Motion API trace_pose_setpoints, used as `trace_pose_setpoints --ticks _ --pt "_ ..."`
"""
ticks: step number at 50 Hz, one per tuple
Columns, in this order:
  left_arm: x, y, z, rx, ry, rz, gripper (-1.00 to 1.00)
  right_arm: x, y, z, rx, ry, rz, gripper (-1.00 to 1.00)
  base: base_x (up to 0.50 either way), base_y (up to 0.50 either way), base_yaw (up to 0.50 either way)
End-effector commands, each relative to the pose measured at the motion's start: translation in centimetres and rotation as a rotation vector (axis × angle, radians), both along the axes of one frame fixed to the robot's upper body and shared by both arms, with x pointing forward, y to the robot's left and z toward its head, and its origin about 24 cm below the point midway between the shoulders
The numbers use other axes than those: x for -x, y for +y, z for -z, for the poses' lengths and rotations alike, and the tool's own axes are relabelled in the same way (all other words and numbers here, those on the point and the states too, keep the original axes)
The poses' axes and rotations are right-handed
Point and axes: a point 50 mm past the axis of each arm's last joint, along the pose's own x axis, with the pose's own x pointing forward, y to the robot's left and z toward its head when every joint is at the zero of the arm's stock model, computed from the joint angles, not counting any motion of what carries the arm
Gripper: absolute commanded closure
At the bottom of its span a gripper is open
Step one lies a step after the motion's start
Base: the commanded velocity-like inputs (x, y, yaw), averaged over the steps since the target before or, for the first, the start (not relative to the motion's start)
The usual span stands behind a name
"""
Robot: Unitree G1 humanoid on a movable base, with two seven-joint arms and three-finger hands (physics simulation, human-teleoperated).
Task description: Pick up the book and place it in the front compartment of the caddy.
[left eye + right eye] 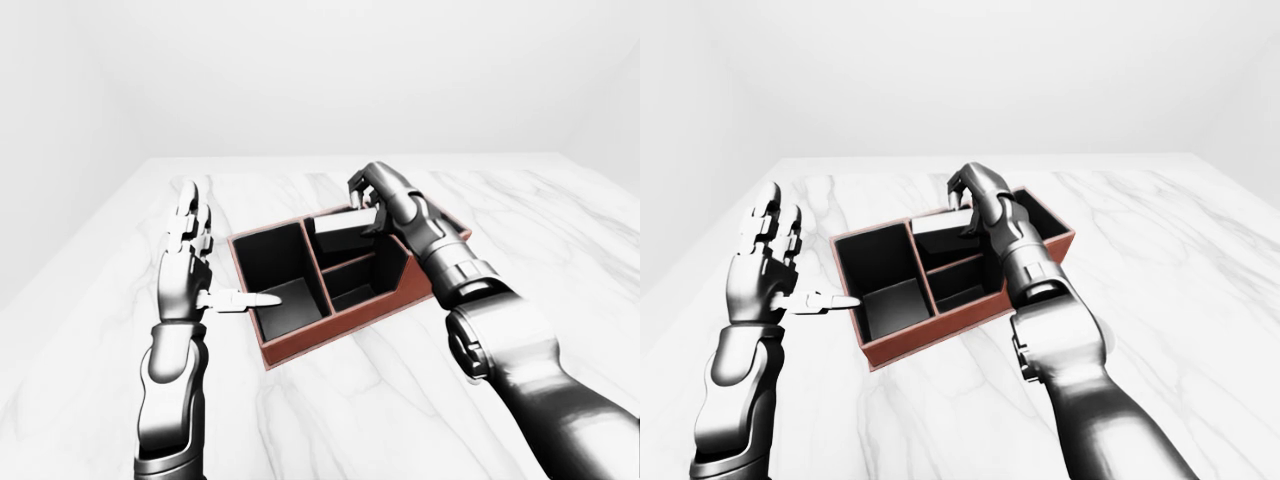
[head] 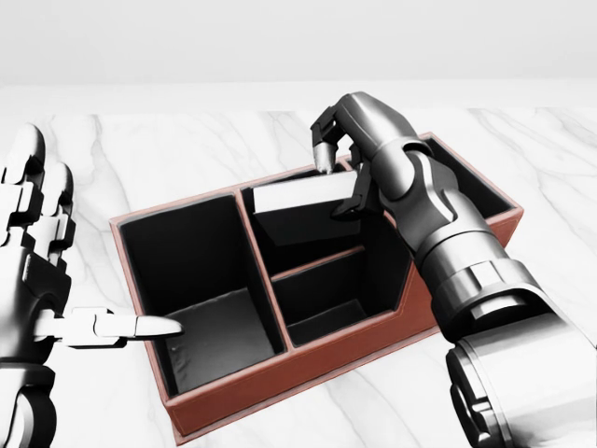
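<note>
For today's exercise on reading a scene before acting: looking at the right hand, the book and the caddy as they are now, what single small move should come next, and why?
Probably lower the book a little further, then open the fingers. The right hand grips its upper edge, and the book stands partly inside the caddy's upper middle compartment in the head view, its top level with the rim. The left hand is open beside the caddy.
</note>
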Motion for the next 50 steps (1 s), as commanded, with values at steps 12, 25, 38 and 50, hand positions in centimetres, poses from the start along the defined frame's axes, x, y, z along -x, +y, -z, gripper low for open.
trace_pose_setpoints --ticks 12,25,38,50 --pt "-0.06 0.03 0.0 0.001 0.0 -0.001 -1.0 -0.1 -0.03 -0.82 -0.076 -0.044 0.028 1.0 0.0 0.0 0.0" --pt "-0.01 0.08 -0.26 0.002 -0.011 -0.002 -1.0 -0.07 0.55 -0.89 -0.069 -0.054 0.02 1.0 0.0 0.0 0.0" --pt "0.0 0.07 -0.23 0.001 -0.01 -0.002 -1.0 -0.09 0.62 -1.16 -0.072 -0.065 0.02 1.0 0.0 0.0 0.0" --pt "0.09 0.09 -0.38 0.0 -0.017 -0.002 -1.0 -0.09 0.72 -1.26 -0.064 -0.076 0.021 1.0 0.0 0.0 0.0"
